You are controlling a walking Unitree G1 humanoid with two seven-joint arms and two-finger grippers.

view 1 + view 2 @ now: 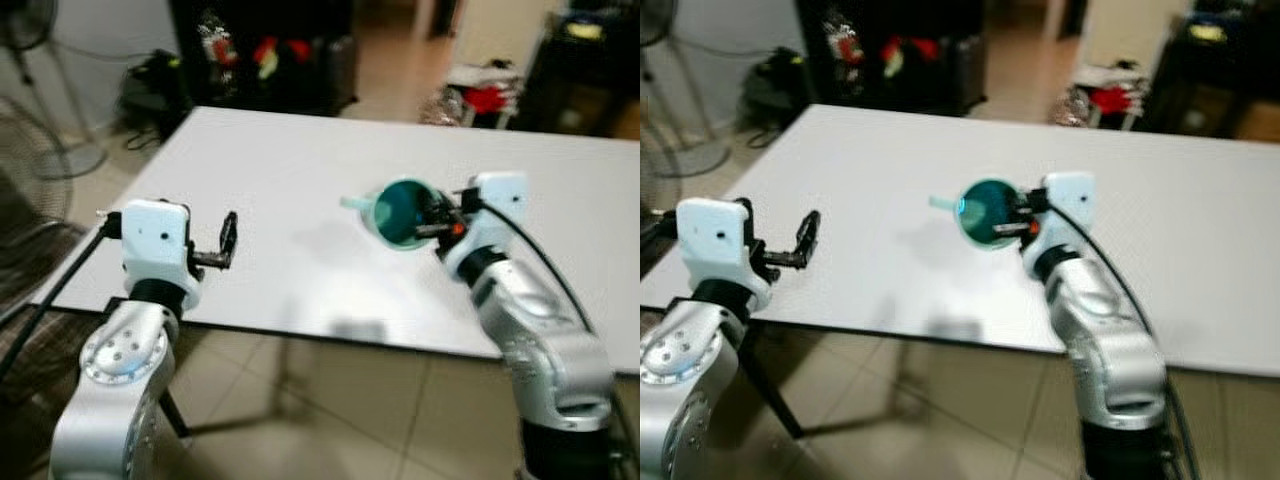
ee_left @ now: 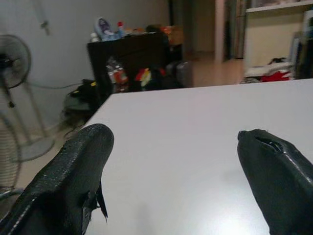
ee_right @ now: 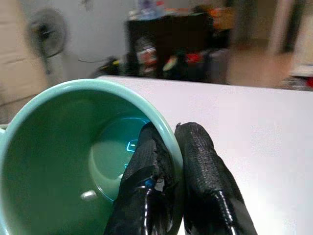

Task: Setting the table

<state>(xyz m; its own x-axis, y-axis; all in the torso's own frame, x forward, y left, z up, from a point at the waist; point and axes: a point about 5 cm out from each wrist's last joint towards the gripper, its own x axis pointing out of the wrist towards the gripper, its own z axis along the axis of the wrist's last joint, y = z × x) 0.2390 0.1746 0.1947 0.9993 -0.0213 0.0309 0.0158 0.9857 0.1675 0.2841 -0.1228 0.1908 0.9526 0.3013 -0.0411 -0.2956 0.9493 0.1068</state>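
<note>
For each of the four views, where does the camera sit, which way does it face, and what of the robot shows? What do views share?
Left eye view: head, looking forward and down at the white table; both silver arms show, right tool holding the teal mug.
Right eye view: same scene, same arms, left tool open near the table's edge.
Left wrist view: along its two spread fingers across the table.
Right wrist view: along its fingers pinching the mug's rim.
Shared: both wrist views show the dark cabinet beyond the table.

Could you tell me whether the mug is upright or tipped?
Tipped. The mug is held above the table by the right hand, its mouth facing the camera so the green inside shows.
</note>
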